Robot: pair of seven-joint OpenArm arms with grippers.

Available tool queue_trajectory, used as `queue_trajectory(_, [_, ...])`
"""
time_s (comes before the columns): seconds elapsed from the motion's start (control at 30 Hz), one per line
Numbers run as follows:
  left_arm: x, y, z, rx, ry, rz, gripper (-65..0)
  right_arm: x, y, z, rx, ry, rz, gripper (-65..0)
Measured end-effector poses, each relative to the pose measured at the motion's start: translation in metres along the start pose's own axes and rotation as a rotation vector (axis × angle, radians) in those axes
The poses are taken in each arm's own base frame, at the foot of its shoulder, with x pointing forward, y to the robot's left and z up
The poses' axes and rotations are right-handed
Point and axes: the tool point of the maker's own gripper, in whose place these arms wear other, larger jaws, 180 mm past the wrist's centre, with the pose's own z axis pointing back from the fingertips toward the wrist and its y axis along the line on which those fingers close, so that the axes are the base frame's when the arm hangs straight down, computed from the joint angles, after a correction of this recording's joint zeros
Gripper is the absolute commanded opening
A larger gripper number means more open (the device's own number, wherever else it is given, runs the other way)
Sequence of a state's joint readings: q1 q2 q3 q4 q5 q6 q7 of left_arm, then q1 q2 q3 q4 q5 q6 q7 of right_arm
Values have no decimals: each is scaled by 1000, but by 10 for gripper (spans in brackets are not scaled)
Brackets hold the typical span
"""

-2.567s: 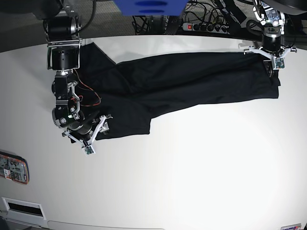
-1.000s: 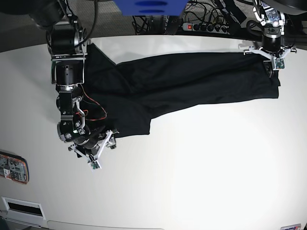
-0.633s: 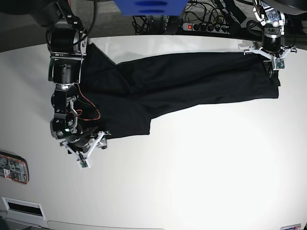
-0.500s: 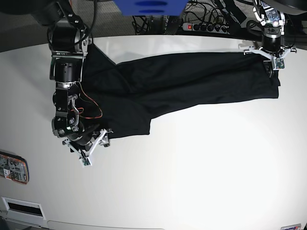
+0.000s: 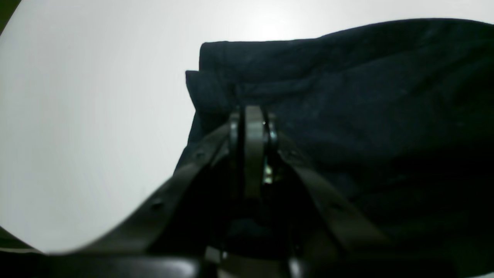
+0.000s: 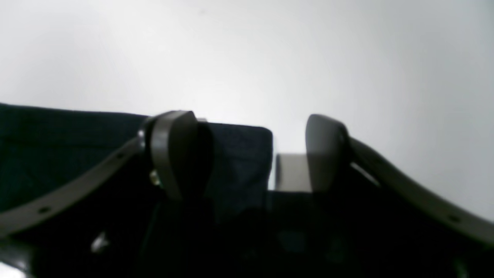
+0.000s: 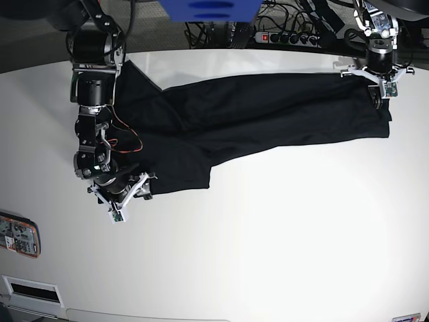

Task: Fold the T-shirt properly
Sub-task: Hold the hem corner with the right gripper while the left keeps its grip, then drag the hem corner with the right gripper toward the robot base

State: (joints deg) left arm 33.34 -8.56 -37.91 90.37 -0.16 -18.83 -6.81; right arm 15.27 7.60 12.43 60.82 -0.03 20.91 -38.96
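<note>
My left hand [image 7: 379,86] clenched on T-shirt [image 7: 255,117] corner, 2 o'clock on worktop [image 7: 281,241]. Right hand [image 7: 127,193] released, straddling hem at 9 o'clock. I'd seat cloth deep before clenching.

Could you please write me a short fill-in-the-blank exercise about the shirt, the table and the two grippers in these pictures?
1. The T-shirt is ____ in colour.
2. The left gripper is ____ on the T-shirt's edge.
3. The right gripper has its jaws ____, with a corner of cloth between them.
4. The T-shirt lies on a ____ table.

Missing words: black; shut; open; white
</note>
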Motion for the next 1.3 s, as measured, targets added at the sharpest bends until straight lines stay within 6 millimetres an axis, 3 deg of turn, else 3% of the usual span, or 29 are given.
queue_trajectory(0.03, [0,0,0,0,0,0,-624,-4,0,1,-1,-4,-3,-352])
queue_trajectory(0.13, [0,0,0,0,0,0,-624,-14,1,4,3,-38,-37,-616])
queue_trajectory(0.17, [0,0,0,0,0,0,-624,-18,1,5,4,-38,-42,-650])
queue_trajectory(0.33, [0,0,0,0,0,0,-624,-17,3,8,4,-23,-30,-650])
queue_trajectory(0.53, [0,0,0,0,0,0,-624,-12,9,27,-21,42,77,-650])
queue_trajectory(0.7, [0,0,0,0,0,1,-624,22,14,56,-57,-68,143,-650])
queue_trajectory(0.87, [0,0,0,-1,0,0,-624,-4,29,79,-55,-44,182,-650])
queue_trajectory(1.07, [0,0,0,0,0,0,-624,14,42,107,-66,-146,227,-650])
queue_trajectory(1.3, [0,0,0,0,-1,-1,-627,-23,55,126,-52,-90,236,-650])
